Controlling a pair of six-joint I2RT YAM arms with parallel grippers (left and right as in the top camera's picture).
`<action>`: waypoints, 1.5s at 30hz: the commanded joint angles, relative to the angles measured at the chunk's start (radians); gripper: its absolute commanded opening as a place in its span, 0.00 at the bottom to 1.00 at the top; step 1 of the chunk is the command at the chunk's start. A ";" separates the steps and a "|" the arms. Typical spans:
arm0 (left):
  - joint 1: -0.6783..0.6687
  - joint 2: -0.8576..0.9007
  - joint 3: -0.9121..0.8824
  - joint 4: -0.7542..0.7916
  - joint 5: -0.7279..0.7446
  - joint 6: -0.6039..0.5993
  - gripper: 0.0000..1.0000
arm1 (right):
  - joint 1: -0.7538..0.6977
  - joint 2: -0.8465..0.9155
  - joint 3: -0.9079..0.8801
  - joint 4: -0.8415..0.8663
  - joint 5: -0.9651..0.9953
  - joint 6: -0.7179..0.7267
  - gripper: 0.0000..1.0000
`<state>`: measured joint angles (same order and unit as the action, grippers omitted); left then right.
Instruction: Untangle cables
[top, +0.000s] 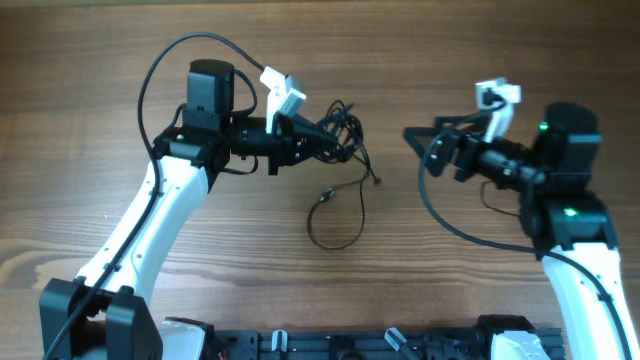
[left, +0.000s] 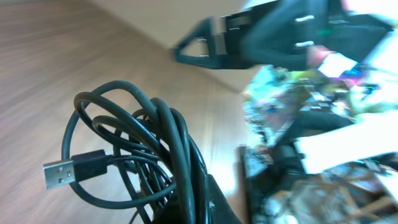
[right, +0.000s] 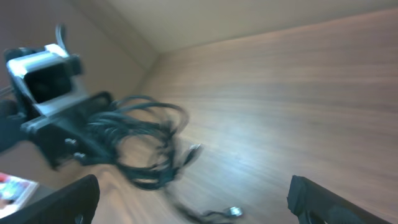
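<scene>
Grips clump of cables (top: 347, 127) tight in left gripper (top: 328, 140) near table (top: 100, 90) middle, one loop trailing onto the wood. Holds right gripper (top: 418, 148) spread wide, empty, apart from the clump.

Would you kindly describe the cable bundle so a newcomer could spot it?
On the wooden table, find the robot's left hand. The cable bundle is the knot of black cords pinched in it, thinner than the wires fixed to the arms.
</scene>
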<state>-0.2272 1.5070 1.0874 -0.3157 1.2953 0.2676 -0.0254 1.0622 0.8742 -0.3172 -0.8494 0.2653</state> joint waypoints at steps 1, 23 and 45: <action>0.000 -0.004 -0.008 0.000 0.262 0.009 0.04 | -0.100 0.005 0.015 -0.048 -0.052 -0.241 1.00; -0.093 -0.004 -0.008 0.001 0.282 -0.074 0.04 | 0.060 0.384 0.003 0.250 -0.550 -0.352 1.00; -0.150 -0.004 -0.008 0.000 0.282 -0.127 0.04 | 0.050 0.424 0.002 0.355 0.441 0.242 1.00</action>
<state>-0.3450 1.5375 1.0863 -0.3008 1.3746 0.1467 0.1707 1.4540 0.8722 0.0391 -0.8207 0.3836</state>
